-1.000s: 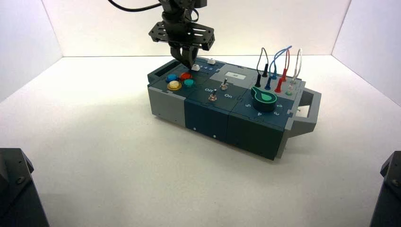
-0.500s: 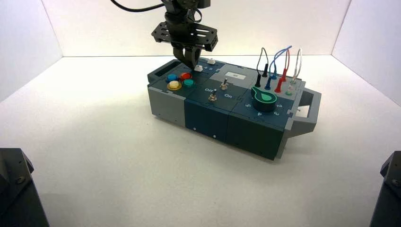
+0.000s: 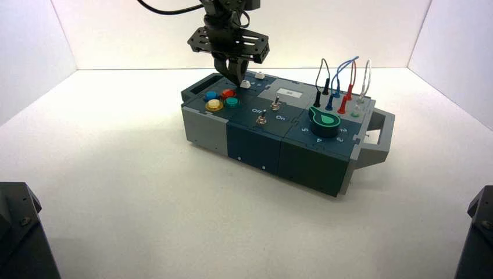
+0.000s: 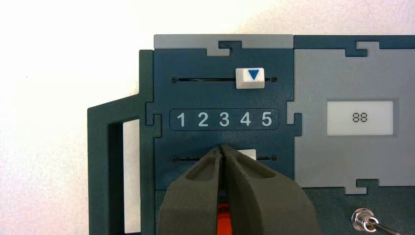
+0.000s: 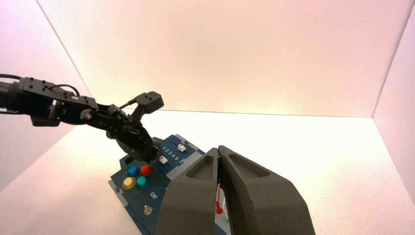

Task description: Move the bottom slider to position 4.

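Standing on the white table (image 3: 116, 192), the box (image 3: 279, 125) is turned a little, its grey handle end toward the robot's right. Dark blue and grey panels make up its top. Near corner on the robot's left: four round buttons (image 3: 221, 99), blue, red, yellow and green. Middle: two silver toggle switches (image 3: 268, 112). Toward the right: a green rotary dial (image 3: 324, 121), and behind it a cluster of looped wires (image 3: 343, 81) plugged into sockets.

Left arm reaches over the far left part of the box. Left gripper (image 4: 221, 151) points down at the slider panel, fingers (image 4: 195, 196) pressed together, nothing held between them. Tips sit on the bottom slider's track, touching the side of the bottom slider (image 4: 247, 154).

Left wrist view: digit row 1 2 3 4 5 lies between the two tracks. The bottom slider's white knob shows just beside the fingertips, roughly level with position 4 (image 4: 245, 119); part of the knob is hidden by the fingers. The top slider (image 4: 250, 78), white with a blue triangle, sits between 4 and 5. A small grey display (image 4: 360, 118) beside the panel reads 88.

Right gripper (image 5: 221, 152) hangs high, well apart from the box, fingers closed and empty.
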